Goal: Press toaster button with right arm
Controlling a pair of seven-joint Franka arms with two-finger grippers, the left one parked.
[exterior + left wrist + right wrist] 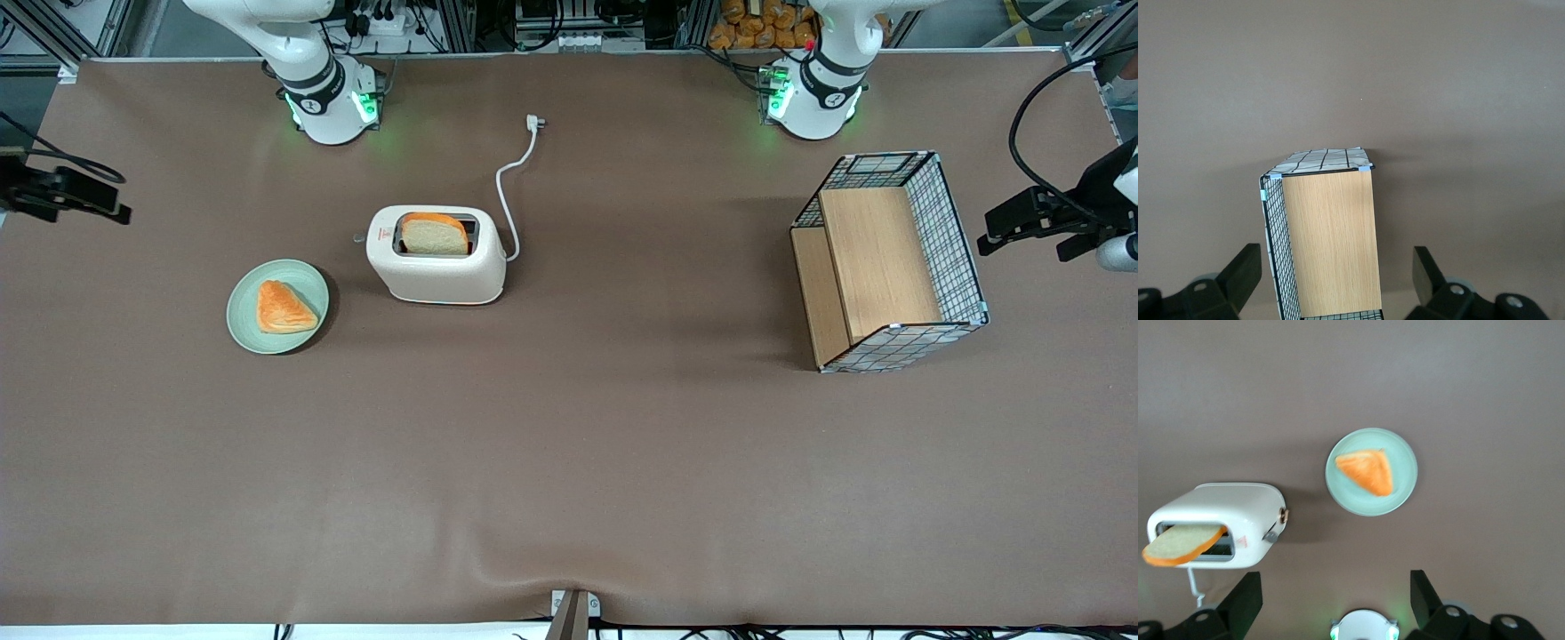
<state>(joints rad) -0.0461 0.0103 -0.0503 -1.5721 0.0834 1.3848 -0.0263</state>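
The button (1271, 535) is seen as a small grey nub projecting from the short end of the toaster (436, 258), low on that end and just beside a round knob (1283, 515); a red mark (1242, 539) sits on the top surface near the same end. In the front view the nub (358, 237) shows faintly at the end that faces the working arm's side of the table. The toaster stands upright, with 1 bread slice (435, 235) raised out of its slot, so the lever is judged to be up and unpressed. Its white cord (511, 191) lies unplugged on the table, farther from the front camera.

Just beside the button end, slightly nearer the front camera, a green plate (241, 313) carries 1 pastry (283, 308).

The gripper (1335, 603) is held high, well apart from the toaster, toward the working arm's end of the table; its 2 fingers (1245, 600) are spread wide with nothing between them.

The approach is judged not yet begun. To do it well, the fingers should probably be closed first so that 1 firm tip is offered, then brought above the nub and driven straight down along the end face. The plate should be cleared during descent, and sideways force avoided, since a light toaster could slide or tip.
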